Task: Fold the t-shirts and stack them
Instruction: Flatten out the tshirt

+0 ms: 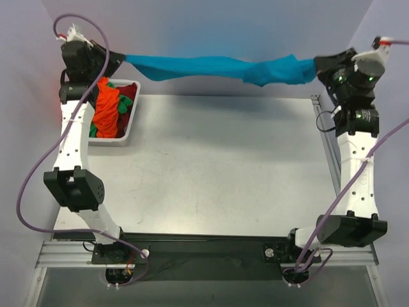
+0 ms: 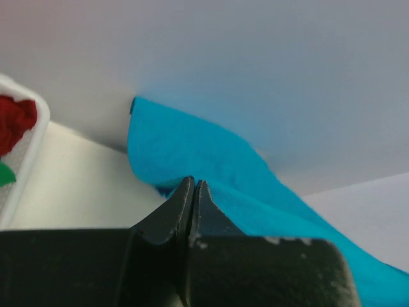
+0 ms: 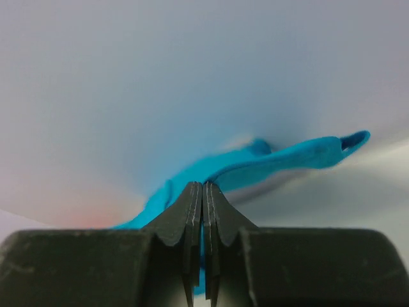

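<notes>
The teal-blue t-shirt [image 1: 217,68] hangs stretched in the air across the far side of the table, bunched like a rope. My left gripper [image 1: 120,59] is shut on its left end; the left wrist view shows the jaws [image 2: 193,185] pressed together on the cloth [image 2: 192,153]. My right gripper [image 1: 317,68] is shut on its right end; the right wrist view shows the jaws [image 3: 202,188] closed with teal cloth [image 3: 281,160] between and beyond them. Orange, green and dark red t-shirts [image 1: 110,109] lie heaped in the white tray.
The white tray [image 1: 131,125] stands at the table's far left, under my left arm; its rim also shows in the left wrist view [image 2: 25,166]. The pale tabletop [image 1: 217,160] spreads below the hanging shirt. A metal rail [image 1: 326,147] runs along the right edge.
</notes>
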`<state>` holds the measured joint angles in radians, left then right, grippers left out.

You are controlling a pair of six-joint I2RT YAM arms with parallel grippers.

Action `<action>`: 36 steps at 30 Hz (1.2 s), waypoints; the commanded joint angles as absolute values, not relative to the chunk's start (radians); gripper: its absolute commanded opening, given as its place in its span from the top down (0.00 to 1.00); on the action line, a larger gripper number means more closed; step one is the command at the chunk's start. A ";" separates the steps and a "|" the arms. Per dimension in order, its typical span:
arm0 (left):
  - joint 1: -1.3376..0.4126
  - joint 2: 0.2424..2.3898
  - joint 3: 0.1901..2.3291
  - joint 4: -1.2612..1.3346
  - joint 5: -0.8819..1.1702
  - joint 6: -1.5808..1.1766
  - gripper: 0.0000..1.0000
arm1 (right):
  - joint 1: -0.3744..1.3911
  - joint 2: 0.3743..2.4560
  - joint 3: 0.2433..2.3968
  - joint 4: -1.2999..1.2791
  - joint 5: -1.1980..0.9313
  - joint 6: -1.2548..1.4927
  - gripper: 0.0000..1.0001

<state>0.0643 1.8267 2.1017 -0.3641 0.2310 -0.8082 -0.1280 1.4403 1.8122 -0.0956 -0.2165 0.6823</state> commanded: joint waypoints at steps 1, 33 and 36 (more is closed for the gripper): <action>0.048 1.726 1.866 -0.218 0.238 -0.802 1.00 | -0.156 1.401 1.542 -0.020 -0.255 0.730 1.00; 0.008 1.300 0.789 -0.330 0.069 -0.848 1.00 | -0.198 1.210 0.805 -0.316 -0.117 0.609 1.00; 0.009 1.235 0.752 -0.362 0.063 -0.836 1.00 | -0.207 1.125 0.747 -0.325 -0.123 0.603 0.98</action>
<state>0.0116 1.3087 0.7753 -0.3111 0.0967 -0.8433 -0.1955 1.2015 0.7841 -0.2604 -0.1528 0.6250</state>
